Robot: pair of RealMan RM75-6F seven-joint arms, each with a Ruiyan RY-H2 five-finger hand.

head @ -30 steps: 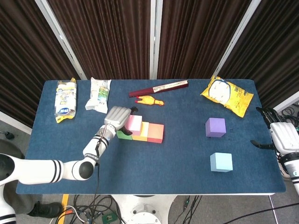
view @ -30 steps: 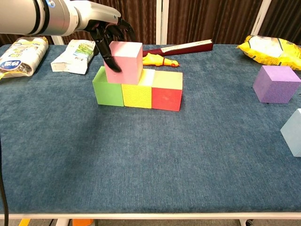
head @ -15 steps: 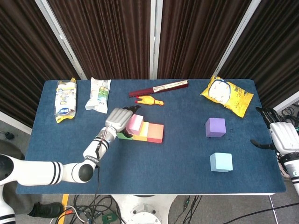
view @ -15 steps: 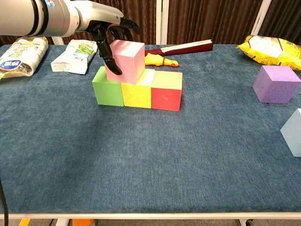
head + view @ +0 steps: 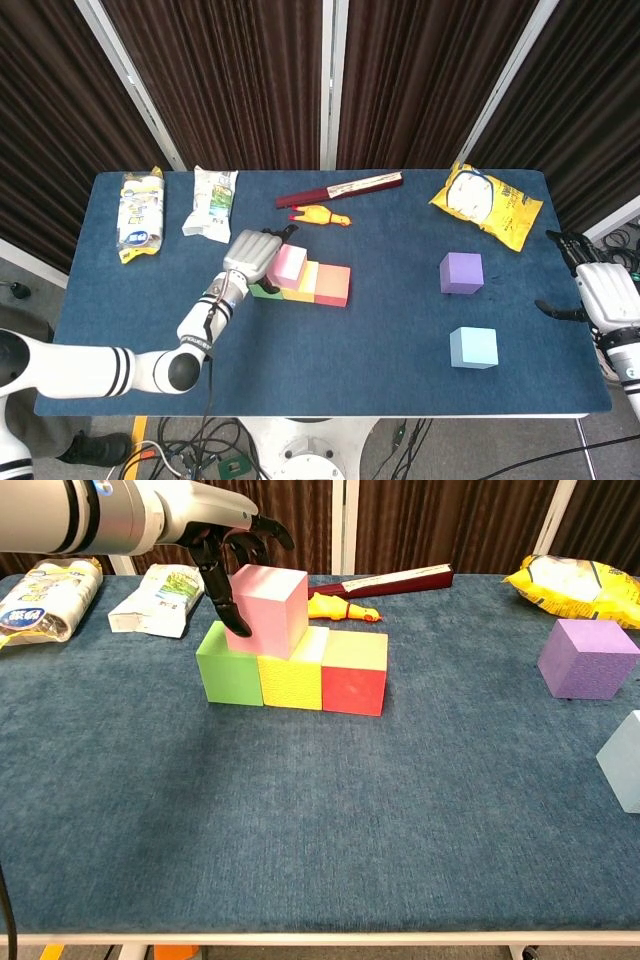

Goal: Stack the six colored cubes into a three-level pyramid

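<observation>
Three cubes form a row on the blue cloth-covered table (image 5: 300,820): a green cube (image 5: 228,668), a yellow cube (image 5: 291,681) and a red cube (image 5: 354,677). One pink cube (image 5: 268,608) sits tilted atop the green and yellow ones. Against the pink cube's left face rests the left hand (image 5: 222,535), its fingers (image 5: 231,605) touching it and the others spread above; whether they grip cannot be told. Right of the row, well apart, lie a purple cube (image 5: 586,658) and a light blue cube (image 5: 473,347). Beyond those, the right hand (image 5: 603,292) hangs released at the table's edge.
</observation>
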